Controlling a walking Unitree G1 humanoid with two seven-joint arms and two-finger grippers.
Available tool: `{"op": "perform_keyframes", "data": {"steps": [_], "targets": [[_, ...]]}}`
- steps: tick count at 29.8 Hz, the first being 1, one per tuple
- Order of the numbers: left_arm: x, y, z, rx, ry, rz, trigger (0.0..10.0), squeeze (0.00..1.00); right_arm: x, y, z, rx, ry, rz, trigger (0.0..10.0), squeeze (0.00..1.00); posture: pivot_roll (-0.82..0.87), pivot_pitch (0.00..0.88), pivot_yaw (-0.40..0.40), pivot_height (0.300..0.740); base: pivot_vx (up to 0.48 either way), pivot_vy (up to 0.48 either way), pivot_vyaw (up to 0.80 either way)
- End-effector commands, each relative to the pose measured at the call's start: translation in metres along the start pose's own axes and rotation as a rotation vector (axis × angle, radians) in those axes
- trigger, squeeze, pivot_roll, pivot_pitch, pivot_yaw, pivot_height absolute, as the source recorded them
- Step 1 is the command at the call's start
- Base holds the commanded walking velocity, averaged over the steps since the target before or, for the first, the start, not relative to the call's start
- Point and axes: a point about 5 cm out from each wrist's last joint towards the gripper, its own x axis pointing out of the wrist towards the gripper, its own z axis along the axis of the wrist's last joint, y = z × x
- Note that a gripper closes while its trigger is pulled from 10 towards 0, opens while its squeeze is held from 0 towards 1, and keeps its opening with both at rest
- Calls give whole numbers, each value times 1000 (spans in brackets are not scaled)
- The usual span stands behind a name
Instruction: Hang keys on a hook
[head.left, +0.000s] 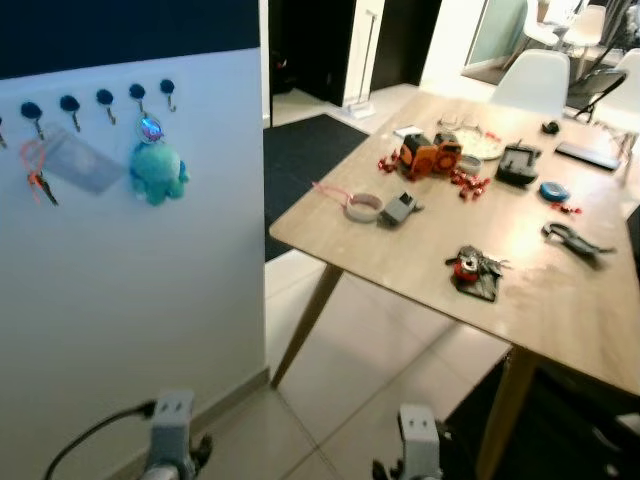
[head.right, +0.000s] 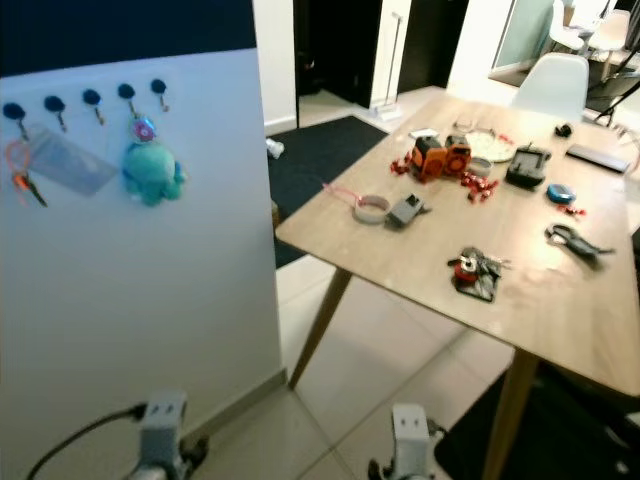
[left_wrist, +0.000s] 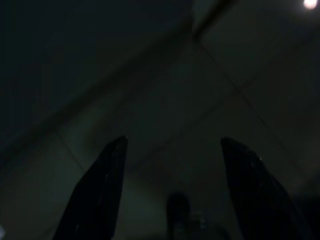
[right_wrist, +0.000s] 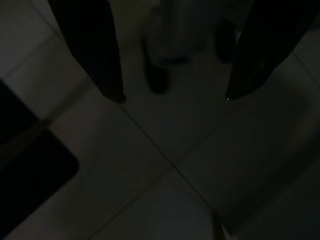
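On the far left, a white wall (head.left: 130, 300) with a row of dark hooks (head.left: 105, 98); a red key tag (head.left: 38, 178), a clear card (head.left: 85, 165) and a teal plush toy (head.left: 157, 172) hanging there. Low down, left tool (left_wrist: 172, 145) wide open over dim floor tiles. Beside it, right tool (right_wrist: 175, 97) wide open too, holding nothing. Far ahead and right of both tools, keys (head.left: 475, 268) lying on the wooden bench (head.left: 400, 250), near its front edge.
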Motion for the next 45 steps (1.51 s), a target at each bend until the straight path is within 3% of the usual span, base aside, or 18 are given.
{"op": "perform_keyframes", "data": {"steps": [1,34,45], "targets": [[1,-1,5,-11,-16,-2,10000,0,-1,-5,-3,-1,10,-13,10000,0,42,0,9,740,0,0,-800],[2,-5,8,-26,-40,0,10000,0,-1,-7,-2,-18,8,-13,10000,0,41,0,6,740,0,0,-800],[3,-2,10,-105,-49,37,10000,0,-2,-7,-3,-19,-1,-11,10000,0,41,0,8,740,0,0,0]]}}
